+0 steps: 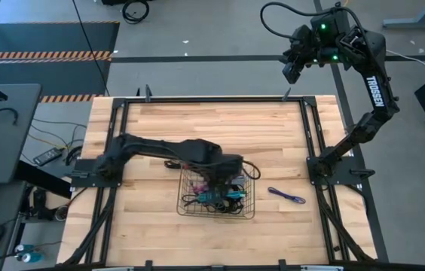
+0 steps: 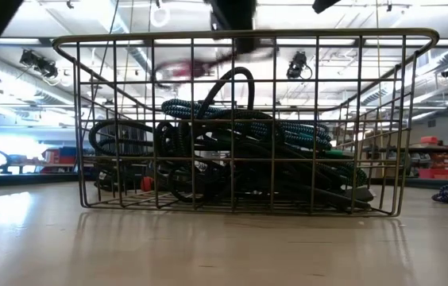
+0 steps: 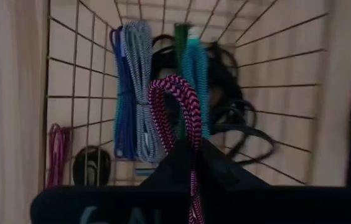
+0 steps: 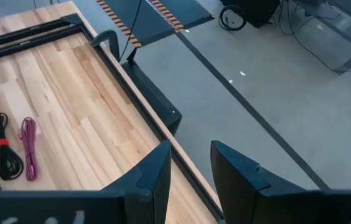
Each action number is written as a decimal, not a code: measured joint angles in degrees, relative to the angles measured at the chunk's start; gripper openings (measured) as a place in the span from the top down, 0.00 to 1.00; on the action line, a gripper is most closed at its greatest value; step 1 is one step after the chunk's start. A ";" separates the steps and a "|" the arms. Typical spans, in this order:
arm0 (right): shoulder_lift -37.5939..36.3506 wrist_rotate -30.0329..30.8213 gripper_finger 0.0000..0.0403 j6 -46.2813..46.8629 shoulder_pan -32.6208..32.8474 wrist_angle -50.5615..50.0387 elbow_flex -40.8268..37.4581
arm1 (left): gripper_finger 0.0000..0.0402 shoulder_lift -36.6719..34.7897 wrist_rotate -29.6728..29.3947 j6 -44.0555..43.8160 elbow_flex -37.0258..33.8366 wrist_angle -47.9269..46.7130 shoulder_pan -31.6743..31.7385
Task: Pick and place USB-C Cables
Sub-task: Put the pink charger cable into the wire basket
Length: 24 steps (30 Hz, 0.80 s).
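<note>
Bright ceiling lamps (image 2: pixel 299 63) are reflected as glare on the table (image 2: pixel 208 246), while the wire mesh basket (image 2: pixel 240 119) is backlit and sharp.

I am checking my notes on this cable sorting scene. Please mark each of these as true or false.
1. The left gripper is shut on a magenta and black braided cable above the wire mesh basket. True.
2. The wire mesh basket is empty. False: it holds several coiled cables.
3. A blue cable lies on the wooden table outside the basket. True.
4. The right gripper holds a cable. False: its fingers are apart with nothing between them, beyond the table's edge.
</note>
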 joint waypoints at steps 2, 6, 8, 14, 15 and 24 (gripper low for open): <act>0.00 -0.01 0.70 0.00 0.00 -0.29 0.00 | 0.98 1.86 0.20 1.56 0.02 0.69 1.06; 0.00 0.00 0.70 0.00 0.00 -0.56 0.00 | 0.98 5.30 1.61 5.55 0.02 1.70 3.05; 0.00 0.00 0.70 0.00 0.00 -0.55 0.00 | 0.98 6.84 2.68 6.96 0.02 1.99 3.85; 0.00 0.02 0.70 -0.08 0.00 -0.56 -0.01 | 0.98 9.77 3.67 11.06 0.00 2.08 4.83; 0.00 0.01 0.70 -0.10 0.00 -0.56 0.00 | 0.98 9.93 3.67 11.87 0.00 2.02 4.88; 0.00 0.05 0.70 -0.50 0.00 -0.53 -0.01 | 0.98 13.35 5.11 16.63 0.07 2.26 4.47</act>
